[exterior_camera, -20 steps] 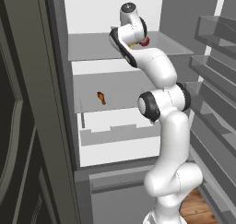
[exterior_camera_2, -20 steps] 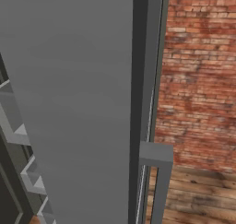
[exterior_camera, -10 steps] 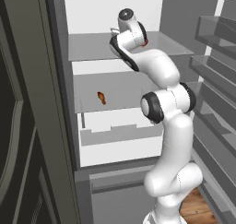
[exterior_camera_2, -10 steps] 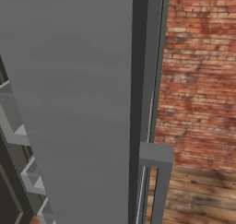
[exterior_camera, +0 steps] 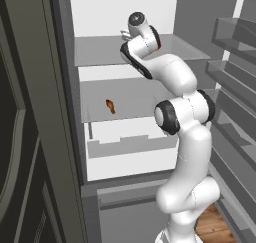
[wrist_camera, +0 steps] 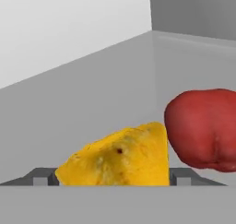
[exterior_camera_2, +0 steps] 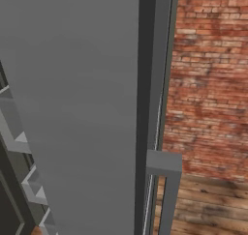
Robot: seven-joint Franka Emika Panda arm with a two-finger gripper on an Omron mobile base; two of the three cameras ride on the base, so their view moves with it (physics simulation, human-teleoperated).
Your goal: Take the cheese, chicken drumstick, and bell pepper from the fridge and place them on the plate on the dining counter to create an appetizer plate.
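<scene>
Cheese (wrist_camera: 120,156) on fridge (exterior_camera: 125,49) shelf between spread pincer (wrist_camera: 113,177) tips, bell pepper (wrist_camera: 203,128) just beside it, chicken drumstick (exterior_camera: 110,106) on shelf below.

White glossy arm (exterior_camera: 187,137) with dark rounded joints.

Yellow-orange cheese (wrist_camera: 120,156) wedge on fridge (exterior_camera: 125,17) shelf, dark-red bell pepper (wrist_camera: 203,128) just beside it, brown-orange chicken drumstick (exterior_camera: 110,106) lying 1 glass shelf lower
</scene>
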